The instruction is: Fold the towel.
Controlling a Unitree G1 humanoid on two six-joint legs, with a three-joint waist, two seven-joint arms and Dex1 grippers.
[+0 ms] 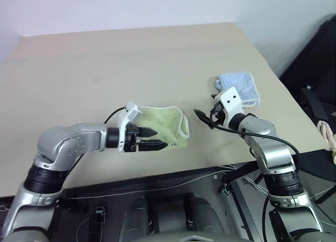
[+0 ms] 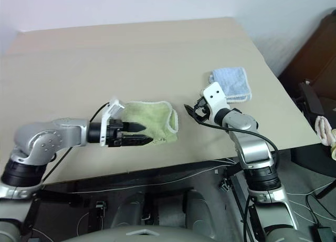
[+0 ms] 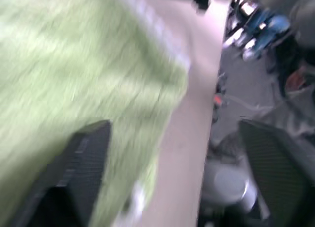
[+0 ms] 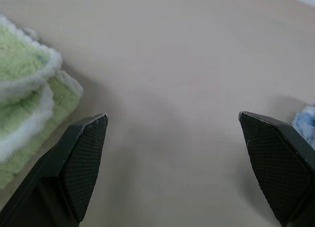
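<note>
Left arm bent at the elbow, forearm running across toward the right, its hand (image 1: pixel 153 139) pointing right and slightly downward, fingers (image 3: pixel 74 178) spread wide apart, nothing between them. Right arm reaches forward, forearm angled inward to the left; its hand (image 1: pixel 201 116) points left, fingers (image 4: pixel 81 163) fully parted and empty.

1. Beige table (image 1: pixel 131 58), flat and plain, with its near edge running along the front.
2. Green towel (image 1: pixel 167 125), folded into layers, lying near the front edge, about mid-width.
3. Blue towel (image 1: pixel 239 87), smaller, folded, lying close to the right edge, well apart from the green one.
</note>
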